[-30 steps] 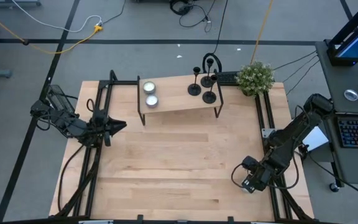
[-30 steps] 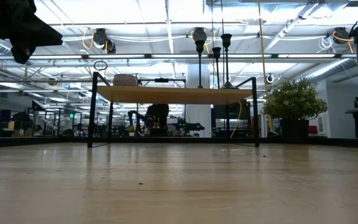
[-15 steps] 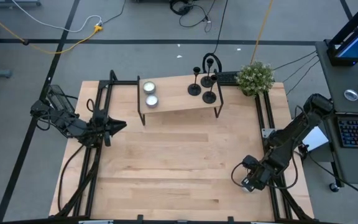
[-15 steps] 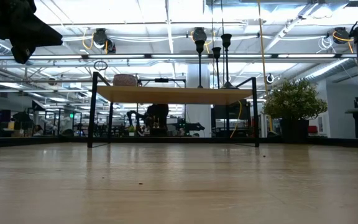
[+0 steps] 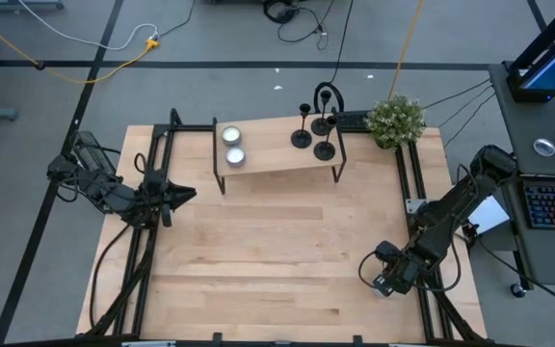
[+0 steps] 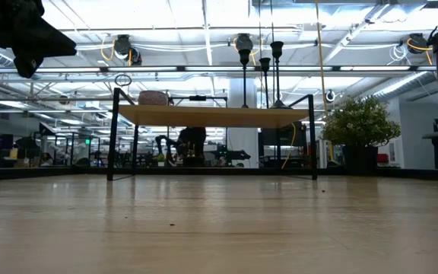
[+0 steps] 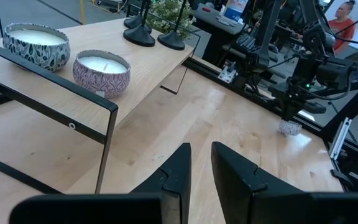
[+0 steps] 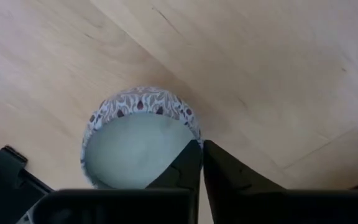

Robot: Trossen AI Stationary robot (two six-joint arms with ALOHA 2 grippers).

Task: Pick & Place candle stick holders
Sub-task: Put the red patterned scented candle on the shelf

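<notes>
The three upright matte-black candle stick holders stand upper centre, nearer the left gripper, fingers slightly parted and empty, than the right gripper, fingers closed on the rim of a patterned candle cup, at lower right.

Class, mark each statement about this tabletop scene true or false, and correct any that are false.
1. Three candle stick holders stand on the small raised shelf. True.
2. Two candles in patterned cups sit on that shelf. True.
3. The right gripper is wide open. False: it is shut on the rim of a patterned candle cup on the table.
4. The left gripper holds a candle stick holder. False: it holds nothing.
5. The potted plant stands on the shelf. False: it stands beside it.
</notes>
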